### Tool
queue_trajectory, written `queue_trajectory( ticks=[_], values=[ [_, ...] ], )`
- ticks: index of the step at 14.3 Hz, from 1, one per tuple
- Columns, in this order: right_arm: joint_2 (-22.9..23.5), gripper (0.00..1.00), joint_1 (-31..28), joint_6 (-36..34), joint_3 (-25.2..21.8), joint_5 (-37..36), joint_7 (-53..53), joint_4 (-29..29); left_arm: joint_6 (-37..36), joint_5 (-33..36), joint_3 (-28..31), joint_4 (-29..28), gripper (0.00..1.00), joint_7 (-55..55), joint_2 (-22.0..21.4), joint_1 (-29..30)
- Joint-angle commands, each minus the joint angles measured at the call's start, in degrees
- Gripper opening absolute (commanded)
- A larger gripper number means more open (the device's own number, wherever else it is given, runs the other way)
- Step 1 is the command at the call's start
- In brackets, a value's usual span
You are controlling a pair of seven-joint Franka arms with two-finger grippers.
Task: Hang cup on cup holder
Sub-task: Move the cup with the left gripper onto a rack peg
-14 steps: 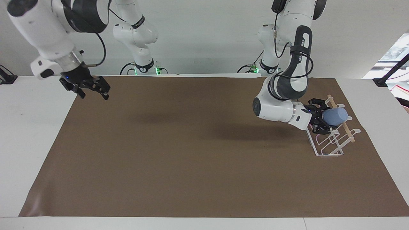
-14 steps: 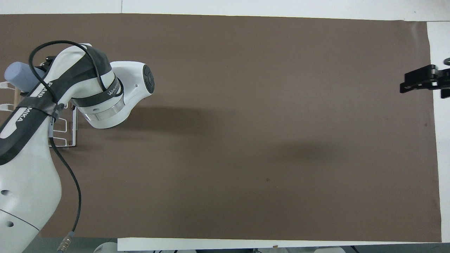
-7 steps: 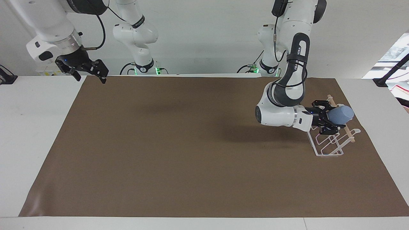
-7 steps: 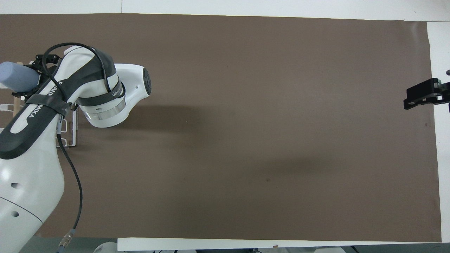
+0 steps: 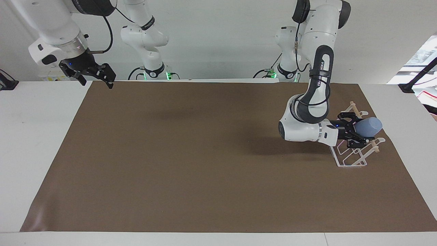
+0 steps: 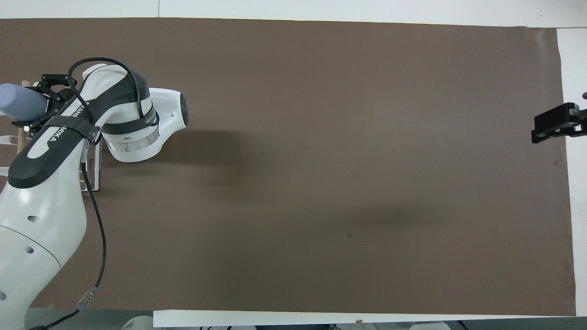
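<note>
My left gripper (image 5: 357,132) is shut on the light-blue cup (image 5: 370,126), held on its side in the air over the cup holder. The cup's closed end points toward the left arm's end of the table. The cup holder (image 5: 351,161) is a white wire rack with a wooden rod (image 5: 376,149) across its top, standing near the left arm's end of the brown mat. In the overhead view the cup (image 6: 18,103) and the left gripper (image 6: 40,103) are over the rack (image 6: 95,174), which the arm mostly hides. My right gripper (image 5: 94,74) is open and empty, raised over the mat's edge at the right arm's end.
A brown mat (image 5: 205,153) covers most of the white table (image 5: 37,136). The right gripper also shows at the mat's edge in the overhead view (image 6: 552,127).
My left gripper has carried the cup a little farther toward the left arm's end of the table, over the rack's rod. My right gripper rose and drew back toward its base.
</note>
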Motion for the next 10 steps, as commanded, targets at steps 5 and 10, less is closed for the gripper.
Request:
queue_trajectory(
  ticks=[5,10],
  values=[
    [-1.29,0.99,-0.5,0.44,-0.08,-0.42,0.35,-1.64,1.83,0.77,-0.45,0.56,0.0,-4.4,3.23,0.7],
    [-1.37,0.99,0.03,0.35,-0.08,-0.42,0.35,-1.91,5.86,-0.02,-0.72,1.52,1.0,-3.98,4.38,1.14]
  ],
)
